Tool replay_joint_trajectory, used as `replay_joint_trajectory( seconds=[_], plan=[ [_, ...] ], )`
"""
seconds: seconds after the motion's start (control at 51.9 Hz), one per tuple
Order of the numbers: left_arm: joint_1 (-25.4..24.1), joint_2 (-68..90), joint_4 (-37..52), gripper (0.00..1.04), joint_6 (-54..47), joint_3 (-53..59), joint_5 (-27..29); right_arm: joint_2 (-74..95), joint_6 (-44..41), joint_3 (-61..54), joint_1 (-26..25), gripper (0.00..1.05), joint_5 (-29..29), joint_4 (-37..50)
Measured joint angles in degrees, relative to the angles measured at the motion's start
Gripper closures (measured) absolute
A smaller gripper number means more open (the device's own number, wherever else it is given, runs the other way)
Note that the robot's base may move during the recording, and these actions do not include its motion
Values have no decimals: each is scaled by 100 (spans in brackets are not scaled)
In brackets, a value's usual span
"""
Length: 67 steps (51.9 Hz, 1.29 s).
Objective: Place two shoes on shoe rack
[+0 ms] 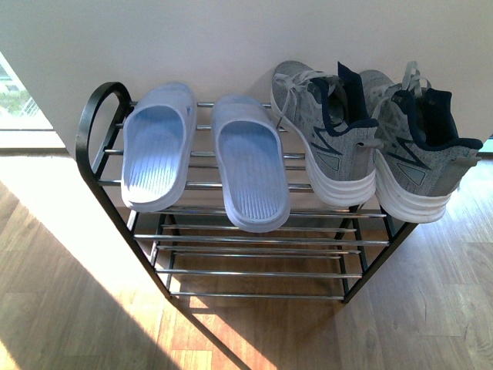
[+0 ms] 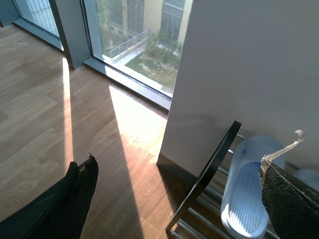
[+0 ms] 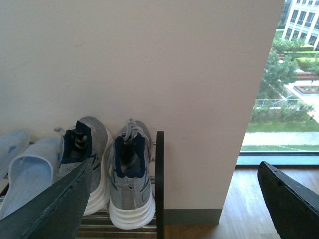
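Note:
Two grey sneakers stand side by side on the right end of the shoe rack's (image 1: 98,116) top shelf, heels toward me: one (image 1: 331,146) inner, one (image 1: 420,154) at the rack's right end. Both show in the right wrist view, the inner one (image 3: 92,149) and the outer one (image 3: 130,184) next to the black side frame (image 3: 159,184). My right gripper (image 3: 177,199) is open and empty, back from the rack's right end. My left gripper (image 2: 179,199) is open and empty near the rack's left frame (image 2: 209,174). Neither arm shows in the front view.
Two light blue slippers (image 1: 158,146) (image 1: 250,166) lie on the left part of the top shelf; one shows in the left wrist view (image 2: 246,189). A white wall (image 1: 231,38) stands behind the rack. Wooden floor (image 1: 77,308) lies around it, windows at both sides.

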<state>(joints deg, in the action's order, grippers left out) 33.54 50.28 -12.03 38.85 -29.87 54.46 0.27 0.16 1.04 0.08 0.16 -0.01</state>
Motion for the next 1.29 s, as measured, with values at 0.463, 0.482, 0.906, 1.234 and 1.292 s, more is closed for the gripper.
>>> replay_joint_trajectory(
  seconds=[0.463, 0.482, 0.906, 1.234, 1.292],
  plan=[
    [-1738, -1958, 3464, 85, -3698, 2221, -3912, 0, 0, 0, 0, 9, -2, 0],
    [-1799, -2017, 3436, 88, -3724, 2253, -3969, 0, 0, 0, 0, 9, -2, 0],
    [-2592, -2940, 2922, 104, -3816, 2636, -4717, 0, -2, 0, 0, 9, -2, 0],
    [-3322, -3499, 2647, 104, -3825, 2820, -5447, 0, 0, 0, 0, 9, -4, 0],
    [-3331, -3600, 2601, 104, -3827, 2909, -5438, 0, -2, 0, 0, 9, 0, 0]
  ],
)
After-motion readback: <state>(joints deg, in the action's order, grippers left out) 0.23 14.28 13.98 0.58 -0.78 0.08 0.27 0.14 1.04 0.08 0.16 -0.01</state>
